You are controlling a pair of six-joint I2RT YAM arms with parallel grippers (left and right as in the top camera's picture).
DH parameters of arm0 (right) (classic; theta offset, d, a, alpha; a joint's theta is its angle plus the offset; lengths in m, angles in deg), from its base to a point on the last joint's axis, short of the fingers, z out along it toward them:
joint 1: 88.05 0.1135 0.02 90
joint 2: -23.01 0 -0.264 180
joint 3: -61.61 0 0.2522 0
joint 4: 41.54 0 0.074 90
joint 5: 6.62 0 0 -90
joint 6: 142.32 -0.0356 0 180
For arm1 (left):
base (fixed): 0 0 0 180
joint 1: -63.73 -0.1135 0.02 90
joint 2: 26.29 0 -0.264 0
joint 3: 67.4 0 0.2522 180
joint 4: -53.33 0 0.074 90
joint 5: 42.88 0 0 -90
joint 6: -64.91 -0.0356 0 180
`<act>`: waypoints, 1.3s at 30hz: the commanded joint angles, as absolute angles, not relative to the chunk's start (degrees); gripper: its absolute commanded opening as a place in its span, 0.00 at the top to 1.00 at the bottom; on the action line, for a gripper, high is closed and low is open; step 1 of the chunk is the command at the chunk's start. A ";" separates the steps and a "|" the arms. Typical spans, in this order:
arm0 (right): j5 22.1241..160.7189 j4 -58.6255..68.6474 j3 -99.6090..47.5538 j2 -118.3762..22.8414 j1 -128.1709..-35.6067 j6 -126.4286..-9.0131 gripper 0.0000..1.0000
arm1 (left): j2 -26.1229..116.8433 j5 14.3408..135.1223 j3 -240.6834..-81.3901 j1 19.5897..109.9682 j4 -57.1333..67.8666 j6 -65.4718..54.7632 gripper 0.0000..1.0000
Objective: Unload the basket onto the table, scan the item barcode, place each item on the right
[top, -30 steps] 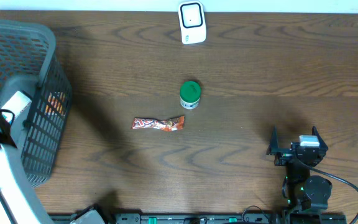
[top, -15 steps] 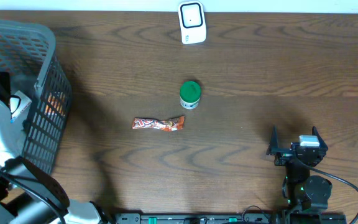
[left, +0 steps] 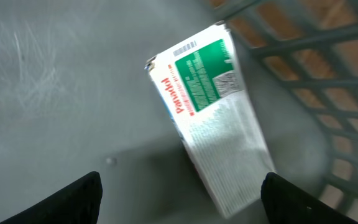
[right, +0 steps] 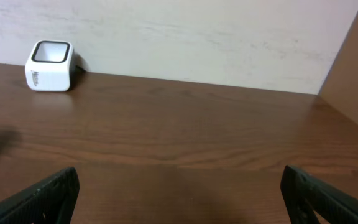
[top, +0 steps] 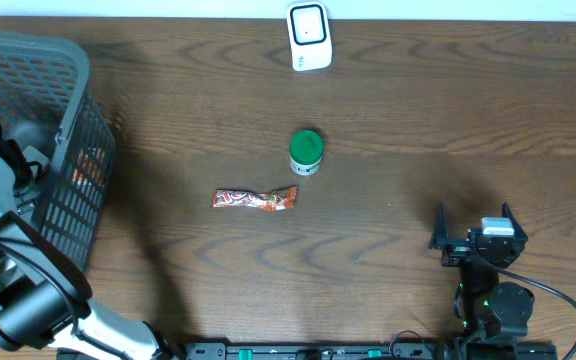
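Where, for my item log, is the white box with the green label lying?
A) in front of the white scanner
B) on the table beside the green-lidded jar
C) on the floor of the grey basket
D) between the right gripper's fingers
C: the left wrist view shows the white box lying flat inside the grey basket, with the mesh wall beside it, below the open left gripper.
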State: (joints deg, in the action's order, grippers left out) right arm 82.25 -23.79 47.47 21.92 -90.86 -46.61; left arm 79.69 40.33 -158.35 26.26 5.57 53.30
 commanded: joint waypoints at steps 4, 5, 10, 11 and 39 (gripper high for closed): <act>81.77 -23.65 47.53 21.99 -90.42 -45.84 0.01 | 82.72 40.09 -158.44 26.04 9.60 59.72 0.18; 81.75 -23.65 47.53 21.99 -90.42 -45.84 0.01 | 82.97 40.09 -158.44 26.04 10.47 59.70 0.18; 81.77 -23.65 47.53 21.99 -90.42 -45.82 0.02 | 84.60 40.04 -158.44 26.02 13.92 60.95 0.18; 81.75 -23.65 47.53 21.99 -90.42 -45.84 0.01 | 85.02 40.04 -158.44 26.02 14.21 61.60 0.18; 81.77 -23.65 47.53 21.99 -90.42 -45.84 0.01 | 94.61 42.23 -158.44 25.36 14.36 61.36 0.62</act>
